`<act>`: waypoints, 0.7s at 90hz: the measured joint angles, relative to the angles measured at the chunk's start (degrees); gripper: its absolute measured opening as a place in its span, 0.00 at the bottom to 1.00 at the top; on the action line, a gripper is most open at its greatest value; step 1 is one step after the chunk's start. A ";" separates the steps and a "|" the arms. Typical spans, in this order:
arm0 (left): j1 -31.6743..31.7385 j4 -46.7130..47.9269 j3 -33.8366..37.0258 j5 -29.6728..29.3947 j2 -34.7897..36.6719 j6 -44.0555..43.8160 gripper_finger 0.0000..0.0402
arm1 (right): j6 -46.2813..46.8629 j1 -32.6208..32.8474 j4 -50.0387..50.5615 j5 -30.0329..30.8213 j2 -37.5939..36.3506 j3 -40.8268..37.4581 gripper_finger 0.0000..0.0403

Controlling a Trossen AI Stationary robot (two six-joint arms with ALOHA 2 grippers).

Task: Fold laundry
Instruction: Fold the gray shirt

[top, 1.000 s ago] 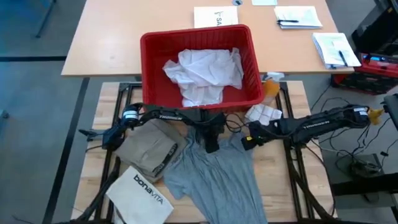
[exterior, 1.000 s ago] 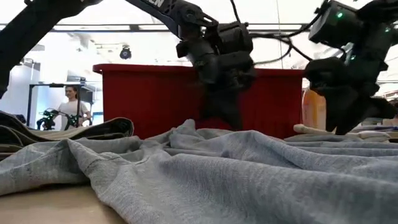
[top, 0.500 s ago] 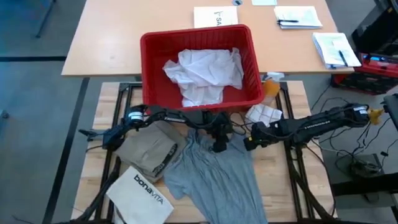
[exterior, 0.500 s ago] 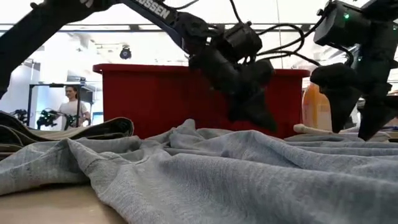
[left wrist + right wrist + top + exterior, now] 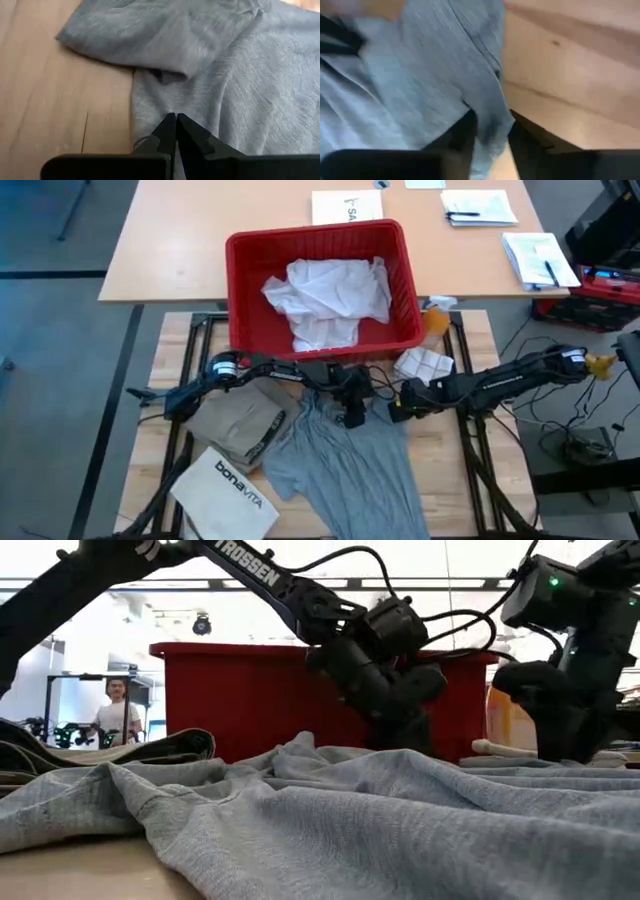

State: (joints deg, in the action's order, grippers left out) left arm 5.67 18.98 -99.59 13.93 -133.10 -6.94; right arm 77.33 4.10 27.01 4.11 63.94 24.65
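The grey T-shirt (image 5: pixel 345 465) lies spread and rumpled on the wooden table's middle. My left gripper (image 5: pixel 352 418) is shut, with its tips low over the shirt's far part (image 5: pixel 200 85). My right gripper (image 5: pixel 397 411) stands just to the right, shut on the shirt's right edge. A khaki-tan piece (image 5: pixel 238 420) lies folded to the left, partly under the left arm. The white shirt (image 5: pixel 328 300) lies crumpled in the red basket (image 5: pixel 405 275). My left gripper comes down slanting from the far left, and its shut fingertips (image 5: pixel 176 120) are at the grey T-shirt just inside its edge (image 5: pixel 150 107). No cloth shows between the fingers. Whether the tips press on the cloth, I cannot tell. My right gripper has a bunched bit of the T-shirt's right edge (image 5: pixel 490 125) between its two fingers (image 5: pixel 466 134). The fingers come from the table's right side, slanting down. The cloth beside them lies on the table, slack.
A white bag printed "bonavita" (image 5: pixel 225 492) lies at the near left, beside the khaki piece. A small white folded cloth (image 5: pixel 424 363) and an orange bottle (image 5: pixel 436 320) sit at the far right by the basket. Bare wood (image 5: pixel 450 470) shows right of the shirt.
My left gripper has swung toward the table's right and a little nearer, tipping and sinking to the shirt. My right gripper has come down onto the shirt's right edge, and its fingers, apart half a second ago, have shut on the cloth. The shirt has hardly moved.
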 joint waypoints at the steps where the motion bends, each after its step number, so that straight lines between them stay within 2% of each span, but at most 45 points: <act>1: 0.00 0.03 0.00 -0.01 0.00 0.00 0.00 | -0.02 0.00 0.11 0.05 -0.19 0.07 0.15; 7: 0.00 0.09 0.00 -0.19 0.00 -0.02 0.00 | -0.34 0.00 1.61 0.14 -0.99 0.43 0.06; 12: 0.00 0.12 0.04 -0.39 0.00 -0.05 0.00 | -0.43 0.32 3.16 0.03 -1.74 1.02 0.02; 22: 0.01 0.50 0.07 -0.98 0.00 -1.10 0.00 | 1.60 3.29 7.09 0.50 -4.27 3.59 0.03; 42: 0.09 0.55 0.11 -1.08 -0.02 -3.23 0.00 | 10.68 9.97 23.35 3.86 -7.76 7.84 0.01; 63: 0.07 0.57 0.13 -1.22 -0.04 -3.23 0.00 | 25.20 17.35 23.30 2.42 -7.18 7.78 0.00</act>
State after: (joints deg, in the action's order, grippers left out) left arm 5.74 19.55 -99.46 12.71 -133.14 -10.17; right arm 102.54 21.44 50.31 6.53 56.76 32.42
